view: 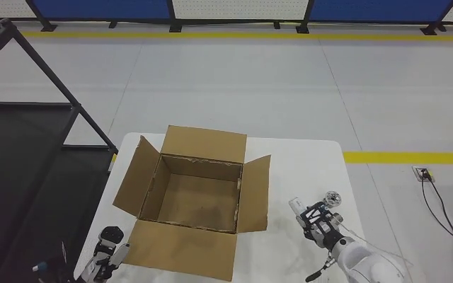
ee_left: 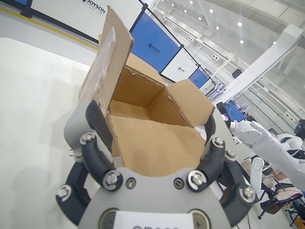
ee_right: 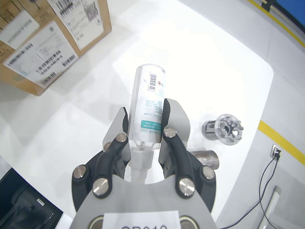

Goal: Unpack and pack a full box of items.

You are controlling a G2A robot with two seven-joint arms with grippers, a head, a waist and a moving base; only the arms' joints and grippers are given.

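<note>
Top view showed the cardboard box (view: 198, 201) sitting on the white table (view: 304, 159). All four flaps were folded out and its brown floor was showing. The left gripper (view: 110, 251) was right by the box's near left corner. Left wrist view showed its fingers (ee_left: 97, 120) spread wide apart, with the box's near flap seen between them. I could not tell if they touched it. The right gripper (ee_right: 145, 109) was off to the right of the box. Its fingers were squeezed tight on a clear bottle (ee_right: 149, 89) with a white label. A shiny gear part (ee_right: 222, 129) lay on the table, farther from the box than the bottle. A small metal tube (ee_right: 207, 159) lay just beside that.
</note>
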